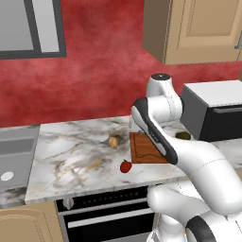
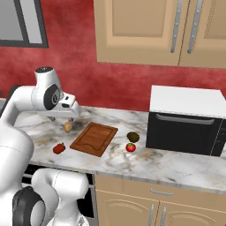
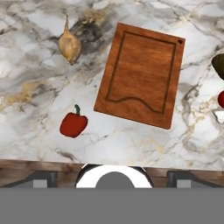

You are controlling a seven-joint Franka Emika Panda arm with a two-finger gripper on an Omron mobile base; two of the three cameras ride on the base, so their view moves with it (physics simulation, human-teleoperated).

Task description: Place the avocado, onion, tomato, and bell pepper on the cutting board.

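The board point(image 3: 141, 74) lay flat on the marble counter point(image 1: 71, 160) with nothing on it; its grooved face was bare in the hand view and in both base views. All four vegetables rested on the counter, apart from the board. The onion point(image 3: 70, 45) lay beyond the board's left corner in the hand view, close to it but not touching. The pepper point(image 3: 73, 124) sat near the counter's front edge, left of the board, green stem up. The avocado point(image 2: 133, 136) and the tomato point(image 2: 130, 147) sat together on the other side, between the board and the microwave point(image 2: 187, 119), the tomato just in front of the avocado; whether they touched could not be told. In the hand view both were cut off at the right edge. The gripper point(image 2: 69, 110) hung above the counter near the onion and the board's far left corner, pointing down and holding nothing; the fingers were wide open, as the tips showed at the bottom of the hand view. The counter was white and grey marble with brown veining. An oven point(image 1: 108, 215) sat below it, a sink point(image 1: 14, 163) to the left, a red wall point(image 1: 94, 71) behind, and tan cabinets point(image 2: 159, 31) above the microwave.
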